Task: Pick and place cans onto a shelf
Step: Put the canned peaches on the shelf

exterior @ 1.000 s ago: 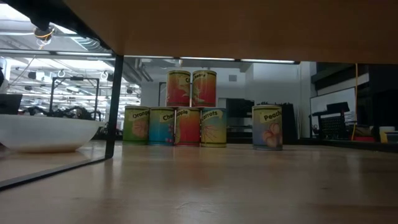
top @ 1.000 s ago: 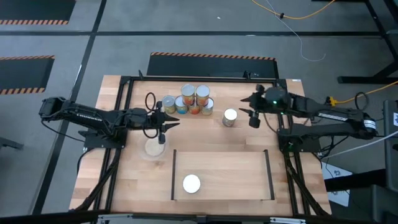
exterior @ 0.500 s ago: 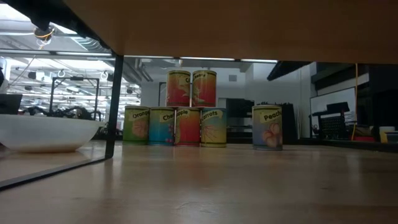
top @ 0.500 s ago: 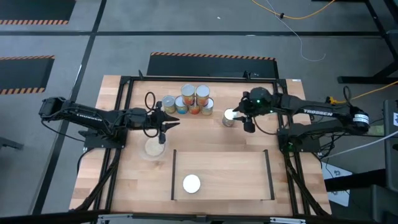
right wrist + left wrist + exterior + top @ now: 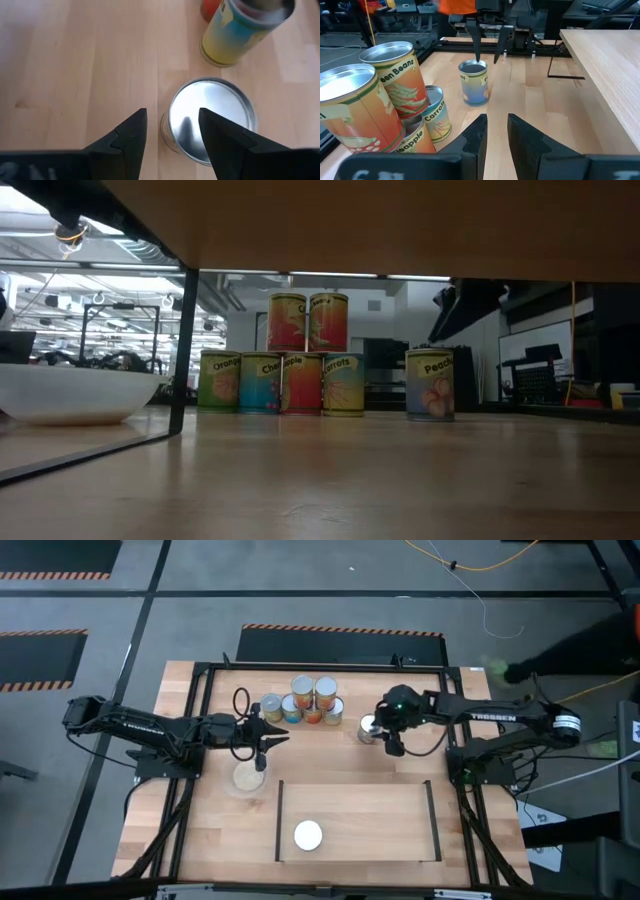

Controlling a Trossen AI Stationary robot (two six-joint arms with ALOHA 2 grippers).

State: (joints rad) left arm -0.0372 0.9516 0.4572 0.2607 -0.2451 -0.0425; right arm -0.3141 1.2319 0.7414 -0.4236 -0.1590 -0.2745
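Right gripper [image 5: 381, 730] hangs directly over the lone can [image 5: 369, 728], fingers [image 5: 127, 135] half open, one tip to each side of its silver lid and nothing clasped. That lone can stands upright on the table [image 5: 330, 755], just beside the stack of cans [image 5: 303, 700], on the stack's right in the high view. Two cans ride on top of that stack. Nearer the front edge than the lone can lies the shelf [image 5: 357, 810], with another can [image 5: 307, 835] on it. Left of the stack waits the left gripper [image 5: 272, 733], fingers narrowly parted, empty, by the clear dish [image 5: 249, 777].
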